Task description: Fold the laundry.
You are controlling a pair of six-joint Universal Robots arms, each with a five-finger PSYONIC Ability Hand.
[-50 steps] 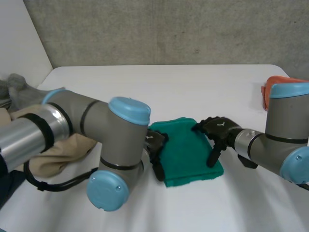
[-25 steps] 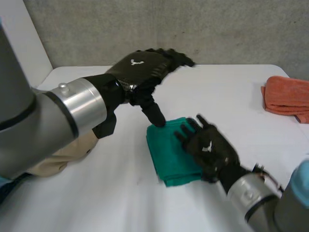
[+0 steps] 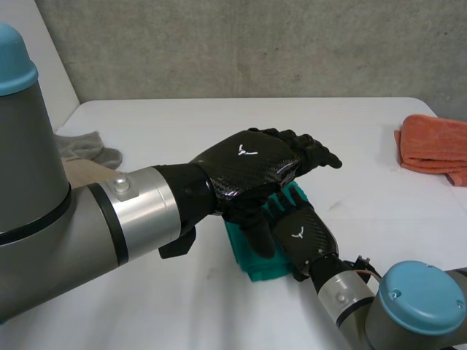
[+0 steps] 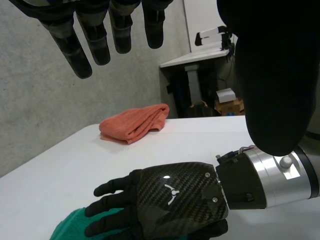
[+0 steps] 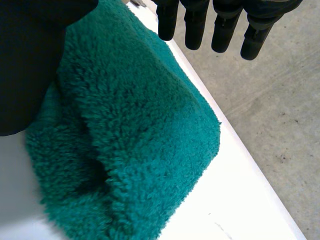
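A folded green fleece cloth [image 3: 257, 268] lies on the white table [image 3: 219, 124] near its front. My right hand [image 3: 300, 233] rests flat on top of the cloth, fingers straight. In the right wrist view the green cloth [image 5: 145, 145] sits under the palm with the straight fingers [image 5: 220, 30] reaching past its far edge. My left hand [image 3: 248, 164] hovers well above the right hand and the cloth, open, holding nothing. In the left wrist view its fingers [image 4: 100, 37] hang straight over the right hand [image 4: 175, 200] and a corner of the green cloth [image 4: 72, 227].
A folded orange towel [image 3: 432, 149] lies at the table's right edge; it is the orange towel [image 4: 135, 122] beyond the right hand in the left wrist view. Grey cloth [image 3: 87, 149] and beige cloth [image 3: 73, 173] lie at the left, behind my left arm.
Both hands left the cloth's sides. The right hand laid itself flat on the cloth. The left hand rose to the far corner, then swung over the right hand.
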